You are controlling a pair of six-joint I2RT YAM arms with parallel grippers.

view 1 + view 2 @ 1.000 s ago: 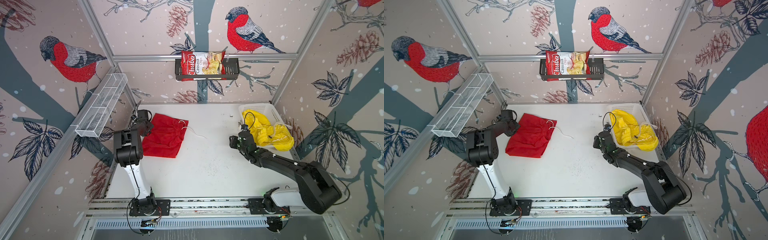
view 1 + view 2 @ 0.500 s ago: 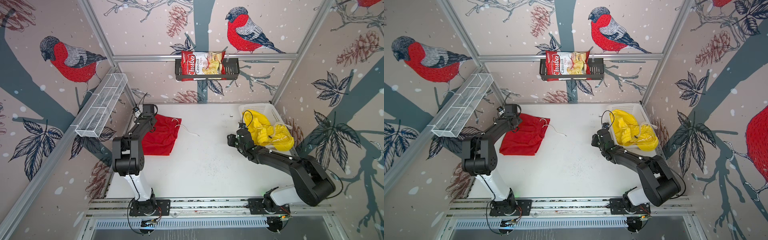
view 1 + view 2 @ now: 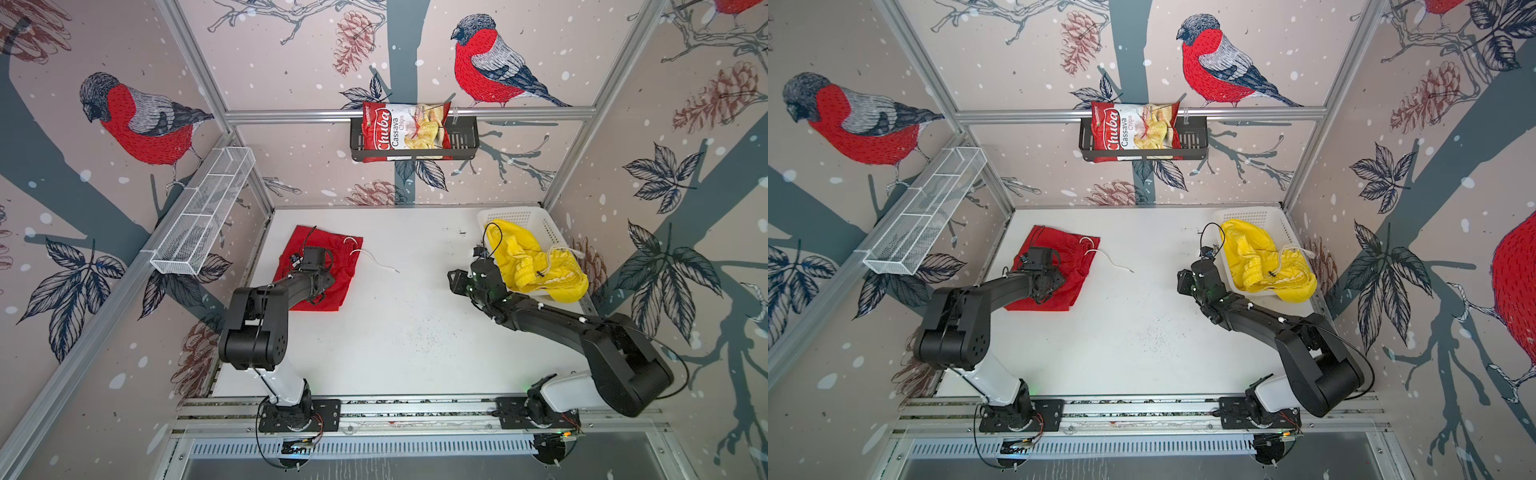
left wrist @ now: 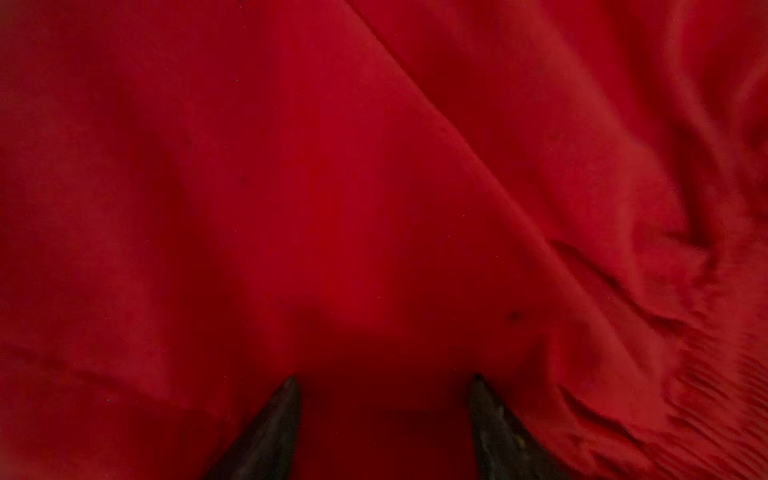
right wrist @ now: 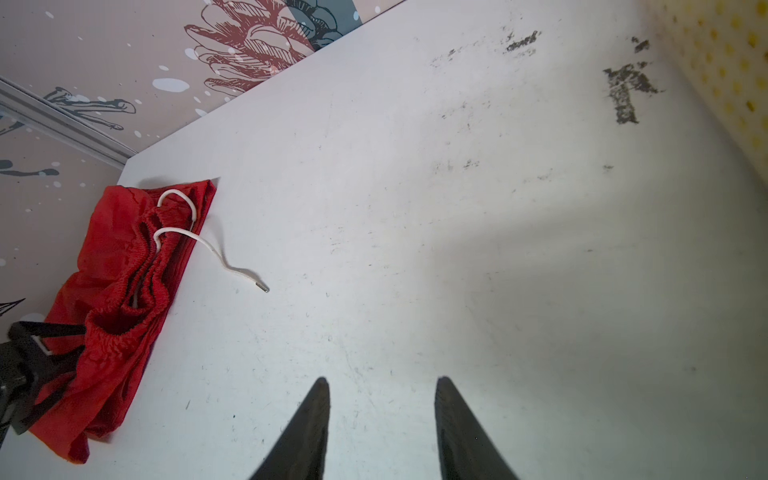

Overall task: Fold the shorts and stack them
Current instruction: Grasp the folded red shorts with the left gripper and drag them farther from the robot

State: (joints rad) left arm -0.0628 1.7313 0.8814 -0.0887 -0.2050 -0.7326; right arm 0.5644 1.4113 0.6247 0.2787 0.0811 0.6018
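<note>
The left end effector (image 4: 384,388) is now sitting over the middle of the thin, creased red shorts (image 3: 348,270) at the counter's (image 3: 415,316) left, having left their far corner, its jaws newly parted and gripping nothing. The right wrist view is showing their ruched waistband and white drawstring (image 5: 208,245). The right end effector (image 5: 382,388) is hanging apart and empty beside the crumpled yellow shorts (image 3: 536,266), which are lying in the perforated basket (image 3: 519,216).

Red shorts (image 3: 332,239) thin matt cloth, yellow shorts (image 3: 523,262) same cloth, basket (image 3: 519,214) perforated plastic, table (image 3: 395,324) smooth, scuffed

Chips bag (image 3: 405,131) in a black rack (image 3: 463,139) up back, wire shelf (image 3: 199,224) on the left, white basket (image 3: 515,214) on the table (image 3: 395,324).
</note>
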